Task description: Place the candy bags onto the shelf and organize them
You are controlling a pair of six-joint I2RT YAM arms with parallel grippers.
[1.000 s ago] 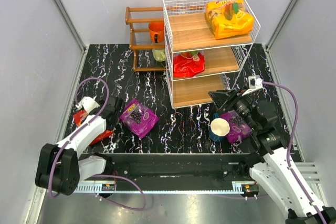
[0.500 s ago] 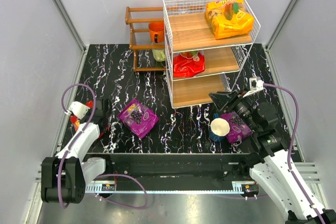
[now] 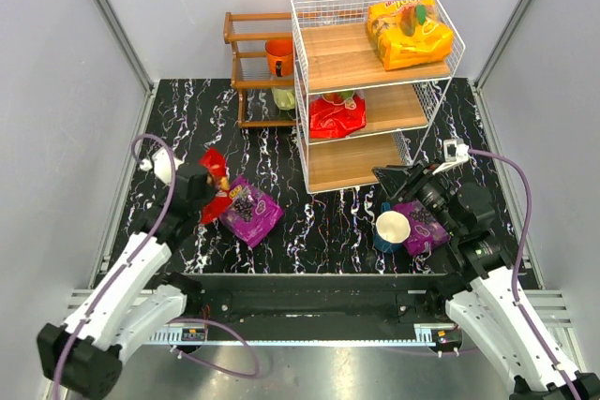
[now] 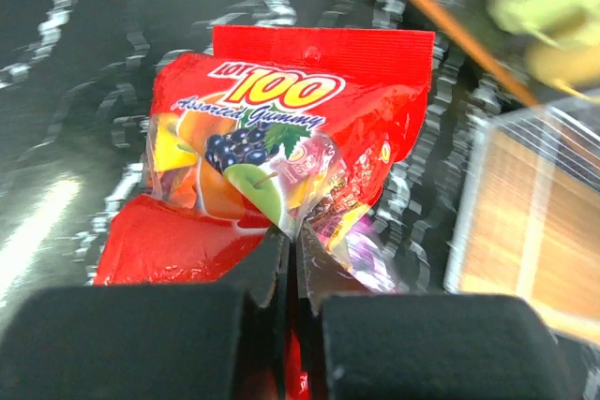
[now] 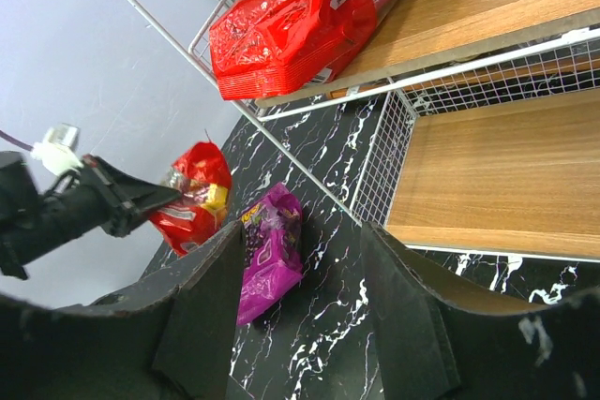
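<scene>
My left gripper is shut on a red candy bag, which hangs off the table just left of a purple bag lying flat. In the left wrist view the jaws pinch the red bag's lower middle. The shelf holds an orange-yellow bag on its top board and a red bag on the middle board. My right gripper stands open and empty before the bottom board. A second purple bag lies under the right arm.
A blue mug, white inside, stands beside the right purple bag. A dark brown wooden rack with an orange cup stands left of the shelf at the back. Grey walls close in both sides.
The left gripper closed on the red bag at the table's left edge, then lifted it and carried it right, beside the purple bag. The right arm stayed still.
</scene>
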